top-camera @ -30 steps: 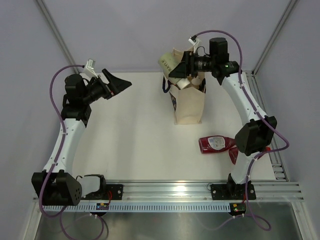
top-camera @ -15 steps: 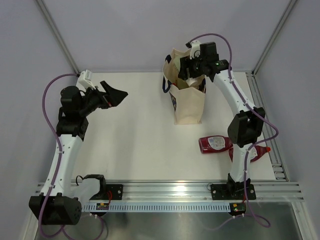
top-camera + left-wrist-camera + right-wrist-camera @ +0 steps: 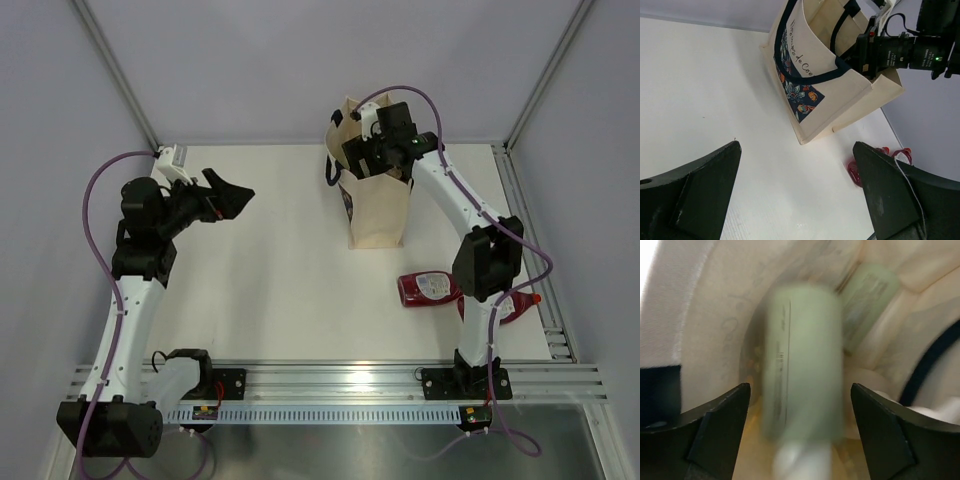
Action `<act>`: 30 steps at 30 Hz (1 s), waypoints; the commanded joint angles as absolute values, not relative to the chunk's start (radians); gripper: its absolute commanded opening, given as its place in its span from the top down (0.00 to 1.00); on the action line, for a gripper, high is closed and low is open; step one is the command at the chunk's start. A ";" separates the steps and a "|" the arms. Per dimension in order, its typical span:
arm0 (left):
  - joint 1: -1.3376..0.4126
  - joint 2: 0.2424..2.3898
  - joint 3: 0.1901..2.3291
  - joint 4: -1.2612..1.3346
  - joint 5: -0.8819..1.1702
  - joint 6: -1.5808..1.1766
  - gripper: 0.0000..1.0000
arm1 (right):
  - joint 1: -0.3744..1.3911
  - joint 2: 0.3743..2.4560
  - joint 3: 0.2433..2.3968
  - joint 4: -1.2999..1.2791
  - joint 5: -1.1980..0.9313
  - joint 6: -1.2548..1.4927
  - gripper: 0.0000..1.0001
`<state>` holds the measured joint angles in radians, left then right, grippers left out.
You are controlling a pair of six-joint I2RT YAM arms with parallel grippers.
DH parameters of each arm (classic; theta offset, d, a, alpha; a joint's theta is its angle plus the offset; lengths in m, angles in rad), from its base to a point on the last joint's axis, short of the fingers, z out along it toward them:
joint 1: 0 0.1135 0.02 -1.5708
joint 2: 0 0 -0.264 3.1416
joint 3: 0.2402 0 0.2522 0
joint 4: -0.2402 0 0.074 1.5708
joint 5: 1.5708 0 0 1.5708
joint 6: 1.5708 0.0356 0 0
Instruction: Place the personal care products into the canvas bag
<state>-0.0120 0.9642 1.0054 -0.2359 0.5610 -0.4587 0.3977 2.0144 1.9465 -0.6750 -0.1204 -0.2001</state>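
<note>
The canvas bag [image 3: 378, 215] stands upright at the back of the table, beige with navy handles; it also shows in the left wrist view [image 3: 815, 95]. My right gripper [image 3: 368, 157] hangs in the bag's mouth, open. Between its spread fingers [image 3: 799, 390] an olive-grey bottle [image 3: 805, 365] shows blurred inside the bag, with a gap on each side. A second olive-grey bottle [image 3: 867, 300] lies deeper in. Two dark red bottles [image 3: 430, 288] [image 3: 505, 305] lie on the table right of the bag. My left gripper [image 3: 232, 195] [image 3: 796, 147] is open in the air at the left, holding nothing.
The right arm's elbow [image 3: 485, 265] hangs over the red bottles. A metal rail [image 3: 340, 385] runs along the near edge and a frame rail [image 3: 530, 240] along the right edge. Both red bottles peek out beside my left gripper's right finger.
My right gripper has come down from above the bag into its mouth with the olive-grey bottle and opened, letting it go. The left arm has shifted slightly lower.
</note>
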 commanded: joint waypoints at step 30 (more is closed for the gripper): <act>-0.034 0.928 0.727 -0.064 0.698 -0.505 0.01 | -0.071 1.161 0.993 -1.217 -0.586 -1.609 0.00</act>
